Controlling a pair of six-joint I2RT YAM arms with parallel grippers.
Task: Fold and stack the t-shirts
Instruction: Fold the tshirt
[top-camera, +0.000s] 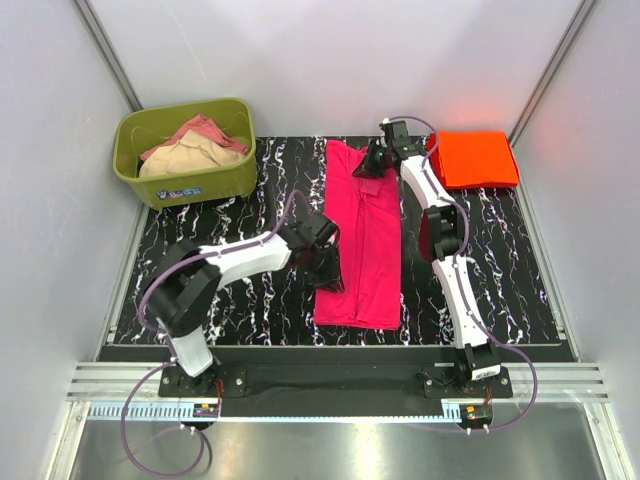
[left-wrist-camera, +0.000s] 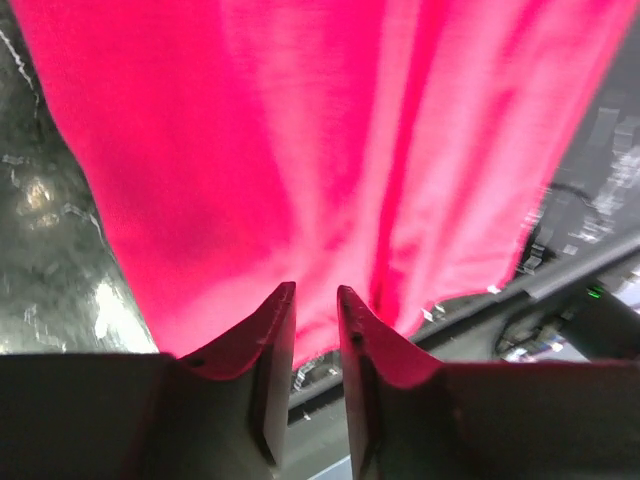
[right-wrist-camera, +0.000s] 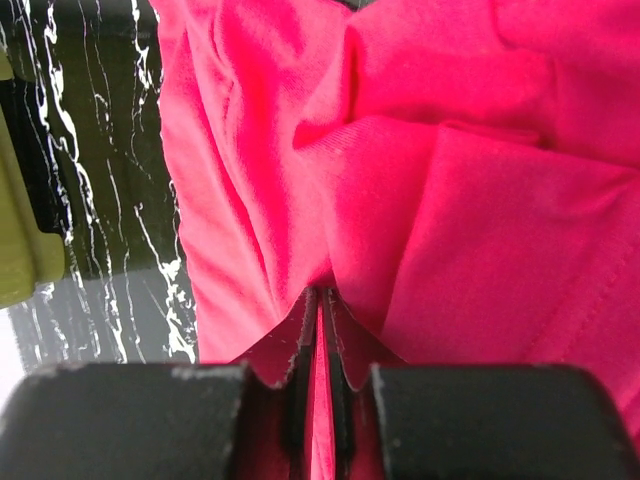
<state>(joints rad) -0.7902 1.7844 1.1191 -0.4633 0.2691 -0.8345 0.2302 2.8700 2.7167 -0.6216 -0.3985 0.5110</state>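
The hot pink t-shirt (top-camera: 372, 245) lies as a long narrow strip down the middle of the black marbled mat. My right gripper (top-camera: 373, 163) is at its far end, shut on a fold of the pink cloth (right-wrist-camera: 480, 200), which shows between the jaws (right-wrist-camera: 322, 292). My left gripper (top-camera: 330, 268) is at the strip's left edge near the front. In its wrist view the jaws (left-wrist-camera: 315, 290) stand slightly apart with nothing between them, just over the pink cloth (left-wrist-camera: 300, 150). The orange-red t-shirt (top-camera: 478, 158) lies folded at the back right.
An olive-green tub (top-camera: 200, 186) with peach and pink cloth in it stands at the back left; its side shows in the right wrist view (right-wrist-camera: 15, 250). White walls close in the mat (top-camera: 240, 295) on three sides. A metal rail runs along the front.
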